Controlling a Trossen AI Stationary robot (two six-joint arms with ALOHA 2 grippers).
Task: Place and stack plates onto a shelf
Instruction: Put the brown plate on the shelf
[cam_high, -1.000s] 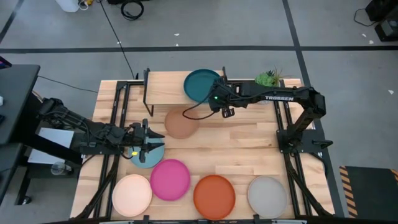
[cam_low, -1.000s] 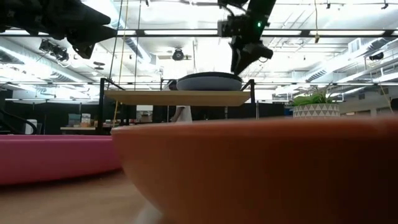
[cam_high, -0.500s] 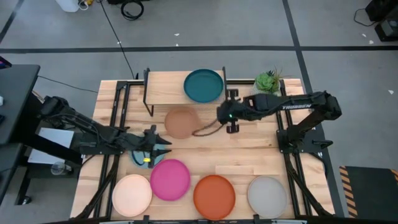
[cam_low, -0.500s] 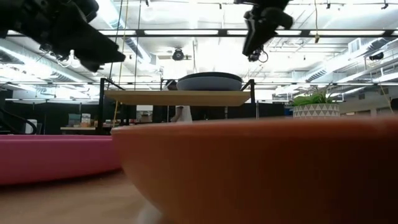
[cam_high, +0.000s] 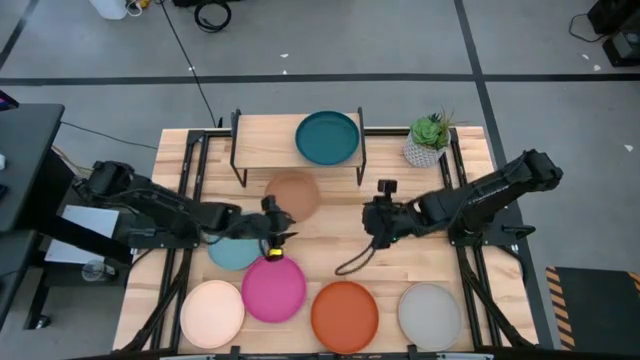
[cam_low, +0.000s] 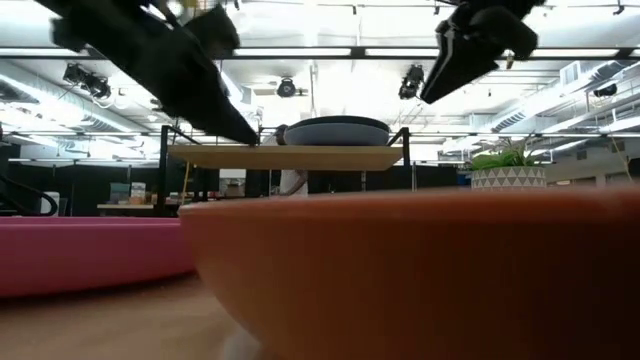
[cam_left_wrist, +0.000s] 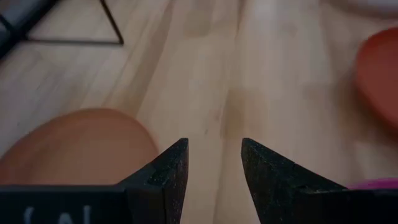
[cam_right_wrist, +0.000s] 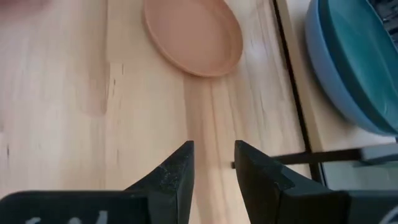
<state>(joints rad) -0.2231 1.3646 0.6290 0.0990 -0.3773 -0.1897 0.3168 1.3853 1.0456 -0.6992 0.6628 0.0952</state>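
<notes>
Since the earlier frames the right gripper (cam_high: 374, 218) has pulled away from the shelf (cam_high: 268, 140) and now hangs over bare worktop (cam_high: 330, 255) well clear of it, while the left gripper (cam_high: 279, 222) has travelled across from the light teal plate (cam_high: 231, 254) to sit between the tan plate (cam_high: 291, 195) and the pink plate (cam_high: 273, 288). The dark teal plate (cam_high: 327, 137) rests on a blue plate on the right half of the shelf. The right gripper's fingers (cam_right_wrist: 179, 168) are parted a little with only wood showing between them, so it holds nothing; the tan plate and the dark teal plate (cam_right_wrist: 351, 59) lie ahead of it. The left gripper's fingers (cam_left_wrist: 168, 171) likewise stand slightly apart and empty, the tan plate (cam_left_wrist: 78, 146) just beside one of them. Along the near edge of the worktop lie the cream plate (cam_high: 212, 312), the pink one, the orange plate (cam_high: 344, 316) and the grey plate (cam_high: 430, 314), all apart from one another. A potted plant (cam_high: 428, 138) stands beside the shelf.
</notes>
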